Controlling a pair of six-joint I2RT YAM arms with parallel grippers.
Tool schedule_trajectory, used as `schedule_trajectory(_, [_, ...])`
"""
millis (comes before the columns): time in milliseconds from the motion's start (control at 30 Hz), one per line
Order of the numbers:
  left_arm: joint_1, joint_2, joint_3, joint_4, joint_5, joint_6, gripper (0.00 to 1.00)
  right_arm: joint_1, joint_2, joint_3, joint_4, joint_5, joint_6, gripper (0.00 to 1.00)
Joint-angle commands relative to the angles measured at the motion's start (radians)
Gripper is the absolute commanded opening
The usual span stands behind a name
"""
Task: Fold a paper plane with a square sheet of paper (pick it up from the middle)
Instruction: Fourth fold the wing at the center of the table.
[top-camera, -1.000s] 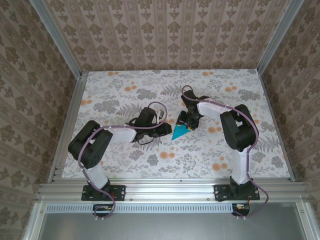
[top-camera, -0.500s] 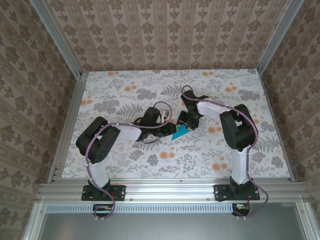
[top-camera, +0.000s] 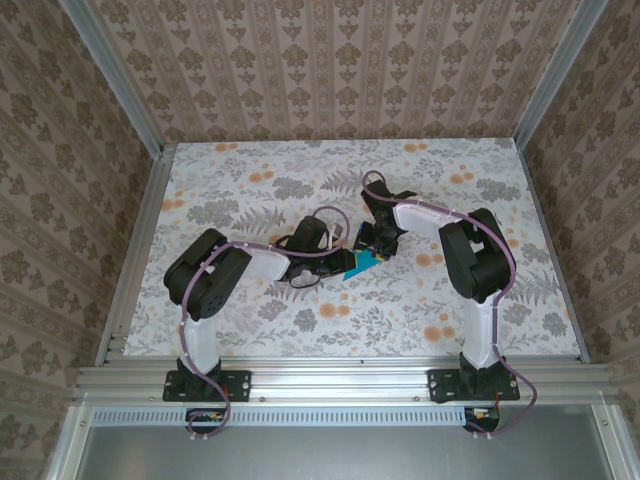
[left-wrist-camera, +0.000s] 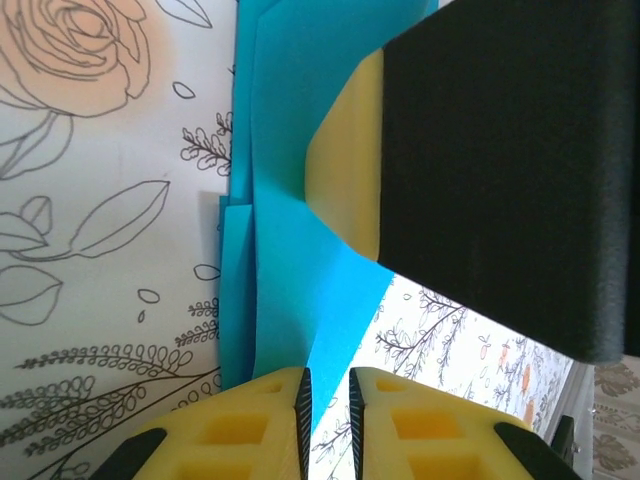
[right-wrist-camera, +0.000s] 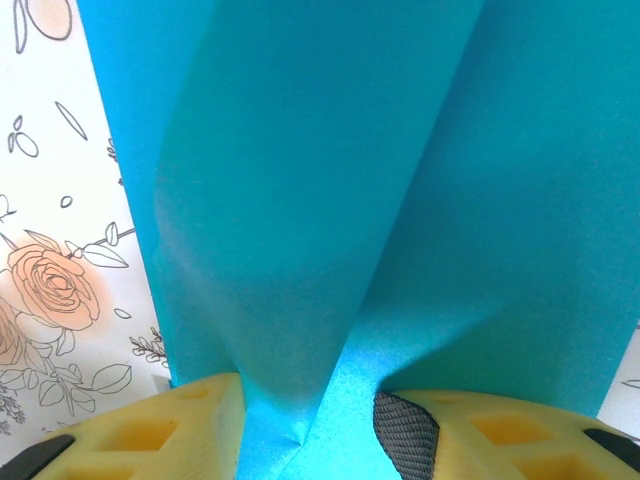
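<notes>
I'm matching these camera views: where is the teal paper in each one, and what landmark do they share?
Top external: teal paper near the picture's centre.
Left wrist: teal paper, a band down the middle, top to bottom.
Right wrist: teal paper across most of the frame.
Shared landmark: floral tablecloth.

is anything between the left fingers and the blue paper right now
Nothing visible does. The square sheet of paper runs straight into the narrow gap between the left fingers, with no other thing between them. The right fingers pinch the same sheet at another spot, not in the path.
</notes>
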Motion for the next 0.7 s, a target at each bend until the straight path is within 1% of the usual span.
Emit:
schedule_trajectory(0, [-0.008, 0.009, 0.021, -0.067, -0.024, 0.045, 0.20, -0.013, 0.225, -0.109, -0.063, 0.201, 0.002, 0.49])
schedule_trajectory(433, [-0.014, 0.033, 0.029, -0.214, -0.074, 0.088, 0.14, -0.013, 0.199, -0.105, -0.064, 0.174, 0.005, 0.49])
schedule_trajectory(567, [-0.016, 0.043, 0.034, -0.286, -0.104, 0.094, 0.11, -0.015, 0.151, -0.086, -0.073, 0.151, -0.007, 0.50])
schedule_trajectory(667, [-0.019, 0.051, 0.042, -0.332, -0.121, 0.096, 0.10, -0.017, 0.080, -0.068, -0.069, 0.109, -0.025, 0.51])
